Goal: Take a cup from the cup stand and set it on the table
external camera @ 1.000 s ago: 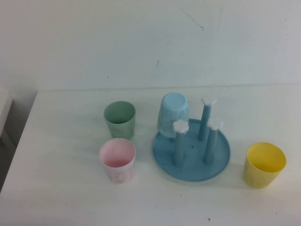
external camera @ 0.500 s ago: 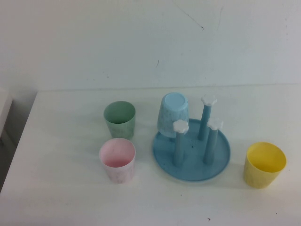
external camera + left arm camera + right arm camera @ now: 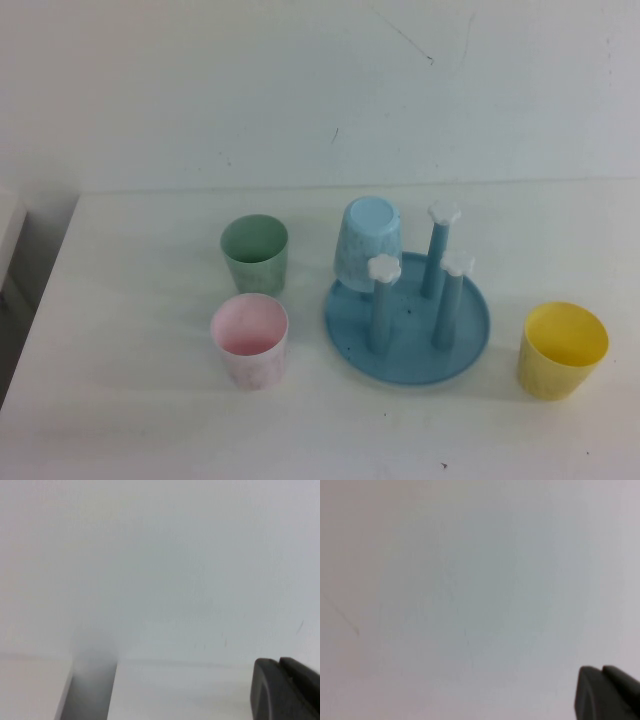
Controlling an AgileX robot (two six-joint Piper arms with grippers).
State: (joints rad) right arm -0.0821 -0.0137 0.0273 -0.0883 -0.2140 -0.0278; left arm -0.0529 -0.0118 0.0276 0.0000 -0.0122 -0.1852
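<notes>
Unchanged since the earlier frames: every cup and peg in the same spot, neither arm in the high view.

Light blue cup [image 3: 367, 243] upside down over the rear-left peg of the cup stand [image 3: 407, 320], mouth down near the tray's rim, not yet on the table [image 3: 140, 400]. Three other pegs bare, white flower caps on top. Green cup [image 3: 254, 253] upright, left of the stand; pink cup [image 3: 250, 340] upright, left of the stand and nearer the robot than the green one. Yellow cup [image 3: 562, 350] upright, right of the stand, apart from its rim.

Left gripper [image 3: 286, 690] seen only in its own wrist view, dark fingers pressed together, pinching nothing, facing a white wall with the table edge below. Right gripper [image 3: 607, 694] likewise only in its wrist view, fingers pressed together, empty, before a plain white wall.
</notes>
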